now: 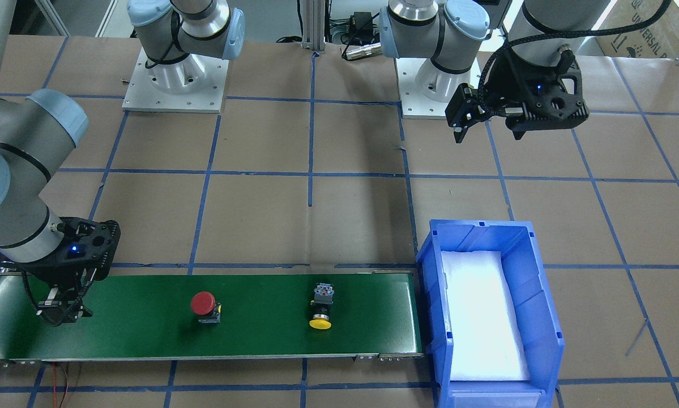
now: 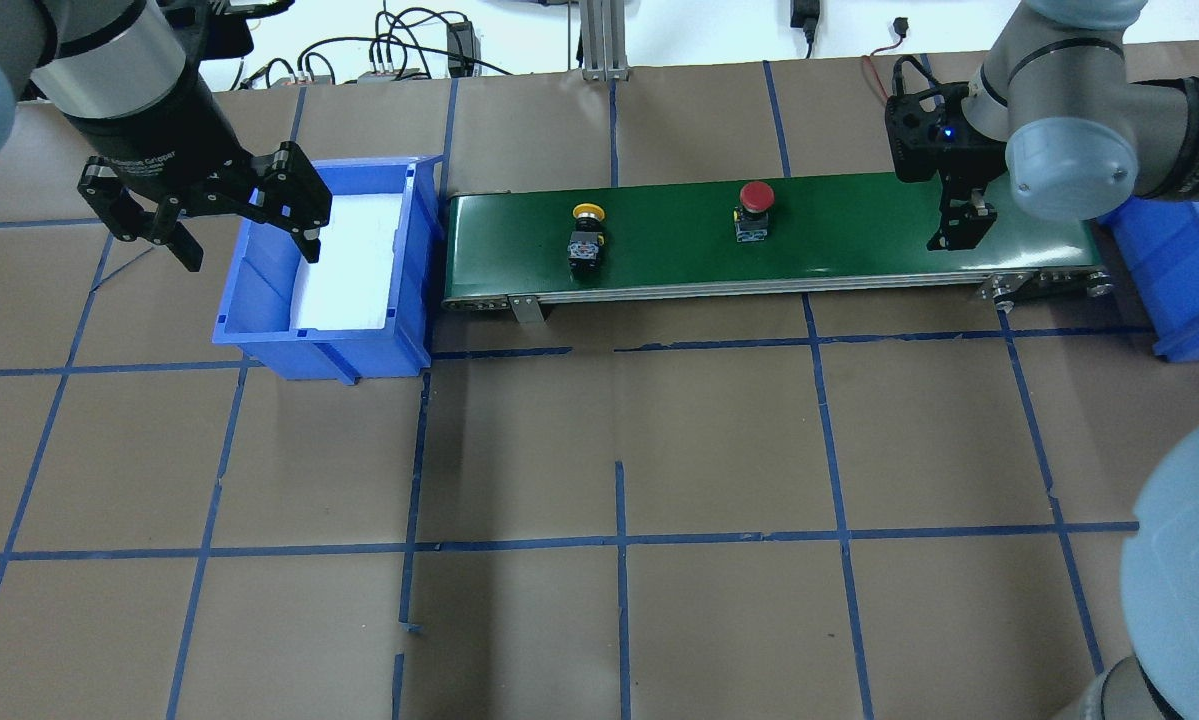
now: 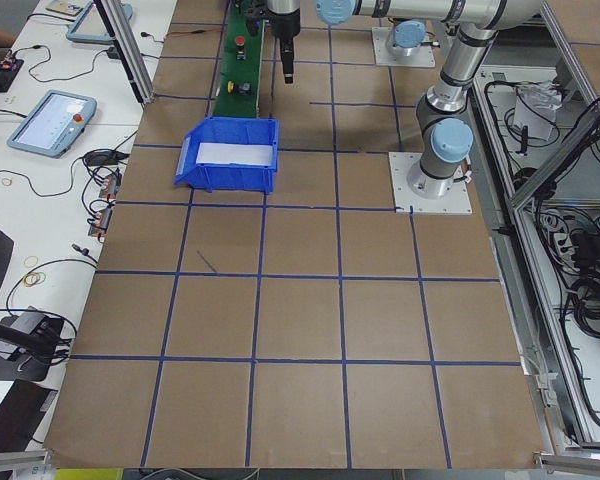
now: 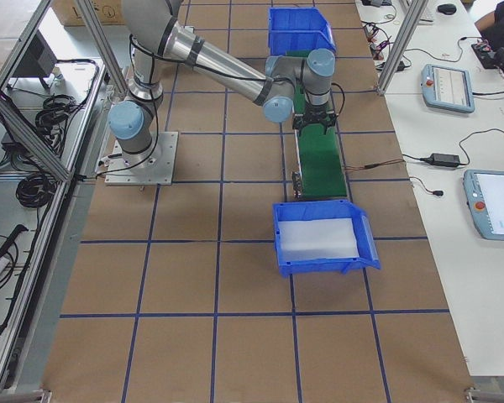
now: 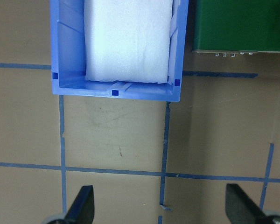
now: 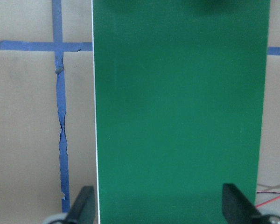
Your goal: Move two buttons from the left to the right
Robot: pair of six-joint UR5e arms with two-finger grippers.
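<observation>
While both sit on the green belt (image 1: 135, 328) — red button (image 1: 203, 304) near its middle, yellow button (image 1: 321, 309) nr the blue bin (image 1: 430, 255) — neither is gripped; left gripper (image 5: 161, 205) jaws apart, beside bin; right gripper (image 6: 158, 205) jaws apart over belt's R end.

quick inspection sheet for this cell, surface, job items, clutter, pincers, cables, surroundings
surface: table covered in brown paper with a blue tape grid; green conveyor belt along its far side
job's things: red button upright and yellow button on its side, both on the belt, apart
bins: blue bin with white foam liner at the belt's left end, no button inside; second blue bin at the right end
clutter: nothing seen
grippers: left pincer open, above the lined bin's edge; right pincer open, over the belt's right end, holding nothing
cables: cables behind the table; red wires by the belt
surroundings: teach pendants on a white bench
</observation>
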